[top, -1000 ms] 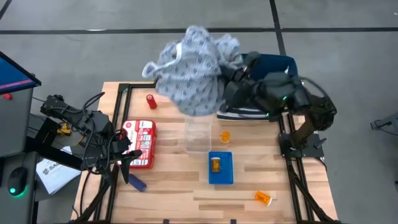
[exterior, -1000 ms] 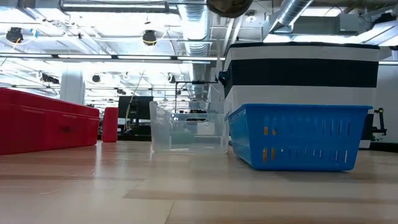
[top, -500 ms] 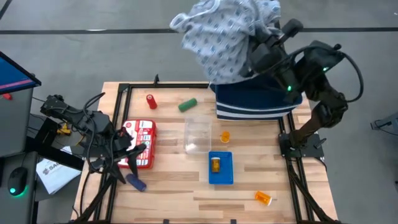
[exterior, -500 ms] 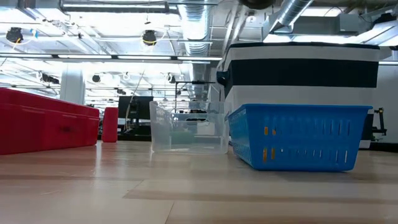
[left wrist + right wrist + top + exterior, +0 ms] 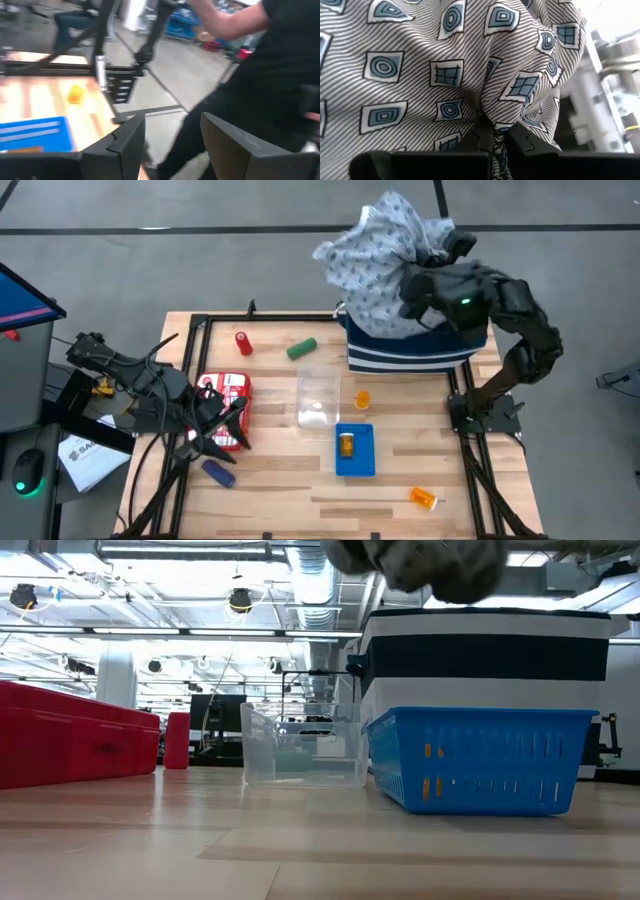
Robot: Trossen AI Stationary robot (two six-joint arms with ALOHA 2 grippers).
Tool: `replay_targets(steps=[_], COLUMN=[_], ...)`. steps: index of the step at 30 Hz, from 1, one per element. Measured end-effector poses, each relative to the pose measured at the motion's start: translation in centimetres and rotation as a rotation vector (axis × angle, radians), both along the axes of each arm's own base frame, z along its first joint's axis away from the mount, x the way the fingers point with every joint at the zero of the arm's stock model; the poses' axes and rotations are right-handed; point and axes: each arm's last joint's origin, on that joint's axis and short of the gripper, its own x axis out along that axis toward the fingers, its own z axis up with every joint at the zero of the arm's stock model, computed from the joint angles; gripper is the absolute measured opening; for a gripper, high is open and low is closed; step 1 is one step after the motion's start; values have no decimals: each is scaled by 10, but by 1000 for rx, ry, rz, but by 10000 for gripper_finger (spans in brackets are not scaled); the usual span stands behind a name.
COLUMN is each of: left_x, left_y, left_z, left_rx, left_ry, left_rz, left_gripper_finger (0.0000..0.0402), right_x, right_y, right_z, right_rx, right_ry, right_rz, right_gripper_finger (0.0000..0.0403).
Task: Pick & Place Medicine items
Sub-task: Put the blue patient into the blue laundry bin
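Observation:
My right gripper (image 5: 412, 292) is shut on the big patterned cloth (image 5: 385, 250), held high over the navy-and-white striped bin (image 5: 410, 348). On the wood lie a red tube (image 5: 243, 343), a green tube (image 5: 301, 348), a dark-blue tube (image 5: 219, 473) and two orange pill bottles (image 5: 362, 399) (image 5: 424, 499). A third bottle (image 5: 347, 445) lies in the blue basket (image 5: 355, 465). My left gripper (image 5: 228, 423) hovers open over the near end of the red-and-white case (image 5: 225, 392), with nothing between its fingers (image 5: 125, 140). My right gripper pinches a bunched fold of the cloth (image 5: 496, 131) between its two shut fingers. How many layers it has, I cannot tell. The cloth hangs bunched around and below the gripper (image 5: 420, 562), lifted clear of the table, above the striped bin.
A clear container (image 5: 318, 398) stands mid-table, just behind the blue basket. In the low view the red case (image 5: 70, 735) fills the left and the basket (image 5: 470, 760) the right. A person in dark clothes (image 5: 270, 75) stands beyond the table's near edge.
My right gripper has carried the cloth from above the table's far middle toward the right edge, over the striped bin. The green tube, covered before, now shows. My left gripper has rolled and edged right over the red case.

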Motion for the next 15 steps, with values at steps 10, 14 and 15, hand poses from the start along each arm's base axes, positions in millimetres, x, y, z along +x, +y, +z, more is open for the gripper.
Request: replay_targets(steps=[10,14,15], left_x=[17,22,22], left_y=[10,16,17], left_z=[-4,-1,0], left_rx=[32,12,9], left_ry=[-3,-38,-45], left_rz=[247,296,301], left_gripper_finger=[186,186,186], right_x=[-13,-7,-4], right_y=[-21,-32,-35], right_z=[-34,-58,-67], right_rx=[150,198,207], right_ry=[19,67,96], right_rz=[-167,-216,-233], right_gripper_finger=[9,9,9])
